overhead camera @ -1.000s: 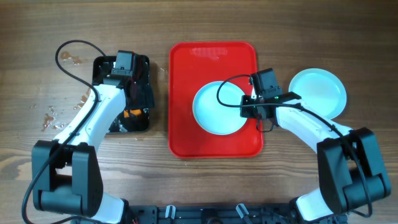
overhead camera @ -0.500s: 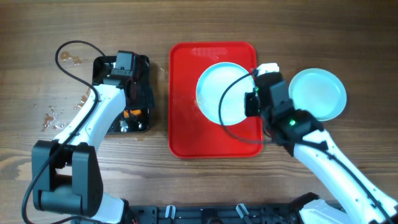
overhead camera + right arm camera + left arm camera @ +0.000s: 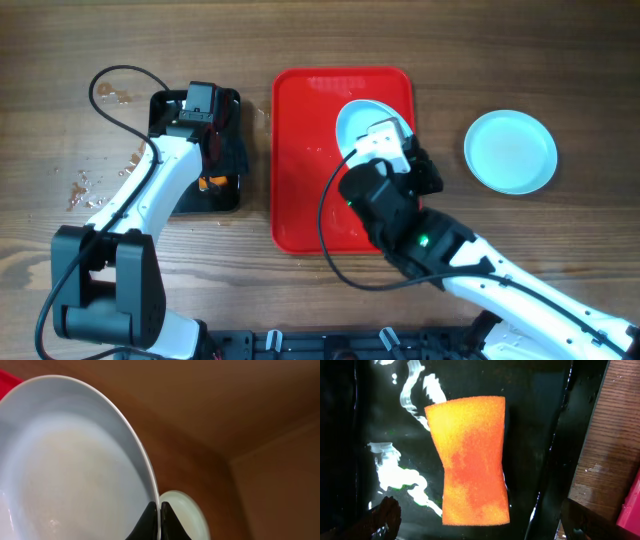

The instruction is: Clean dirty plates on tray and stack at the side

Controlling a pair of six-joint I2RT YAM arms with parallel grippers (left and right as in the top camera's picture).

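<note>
**Overhead view.** The right arm covered most of the pale blue round plate (image 3: 352, 114) it held above the red rectangular plastic tray (image 3: 300, 150), leaving only its upper arc. The left arm hid most of the orange sponge (image 3: 212, 183).

**Right wrist view.** That plate ran off the left and bottom edges. A second pale plate (image 3: 186, 509), lower centre, was blurred and partly hidden.

**Left wrist view.** The left gripper (image 3: 480, 505) showed only dark fingers (image 3: 382, 517), cut off at the bottom corners.
</note>
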